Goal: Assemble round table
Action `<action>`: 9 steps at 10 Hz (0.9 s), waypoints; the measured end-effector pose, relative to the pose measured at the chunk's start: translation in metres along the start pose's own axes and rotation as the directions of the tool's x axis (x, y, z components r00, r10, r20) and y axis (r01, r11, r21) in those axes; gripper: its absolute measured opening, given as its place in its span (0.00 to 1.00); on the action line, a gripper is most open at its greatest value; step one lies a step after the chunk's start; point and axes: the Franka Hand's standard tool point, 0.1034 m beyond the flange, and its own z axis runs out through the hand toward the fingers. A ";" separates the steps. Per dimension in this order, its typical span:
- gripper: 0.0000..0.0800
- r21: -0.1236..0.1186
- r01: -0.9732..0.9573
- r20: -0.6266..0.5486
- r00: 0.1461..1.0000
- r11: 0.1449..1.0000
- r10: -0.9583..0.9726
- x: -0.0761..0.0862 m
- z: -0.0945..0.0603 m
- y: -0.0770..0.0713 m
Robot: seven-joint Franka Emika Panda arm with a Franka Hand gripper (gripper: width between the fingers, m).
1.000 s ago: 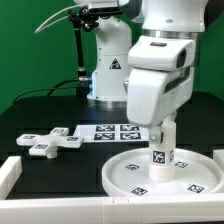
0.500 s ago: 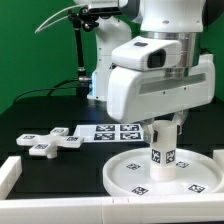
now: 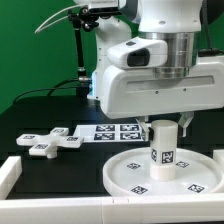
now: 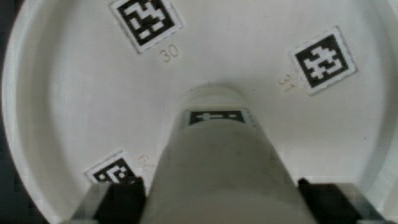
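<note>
At the exterior view's left, the cross-shaped foot (image 3: pixel 50 141) is seen lying flat on the black tabletop (image 3: pixel 30 118), well apart from the other parts and touched by nothing. Toward the middle, the marker board (image 3: pixel 118 130) lies flat.

At the exterior view's right, the round disc (image 3: pixel 114 177) is set rim up on the tabletop, and the post (image 3: pixel 163 152) stands upright at its middle. The gripper (image 3: pixel 164 124) is held straight above, at the post's top end.

In the wrist view the post (image 4: pixel 217 150) is seen running down to the disc (image 4: pixel 71 100), with the dark fingers (image 4: pixel 118 200) close against it on both sides. The gripper (image 4: pixel 217 200) is therefore judged to be closed on the post, though the contact itself is hard to make out.

Of the 2 joins needed, 1 is judged to be under way: the post is placed at the disc's centre. Whether it is fully seated cannot be told. The 2nd join is not yet begun, so the foot remains to be picked up and fitted to the post's free end. After that, the table is probably to be turned onto its foot.
</note>
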 end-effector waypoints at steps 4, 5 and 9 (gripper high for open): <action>0.51 0.040 -0.350 0.011 0.937 0.936 0.350 -0.001 0.000 0.001; 0.51 0.048 -0.488 0.017 0.873 0.871 0.488 0.000 0.001 0.001; 0.51 0.069 -0.767 0.057 0.641 0.638 0.765 -0.001 0.001 -0.001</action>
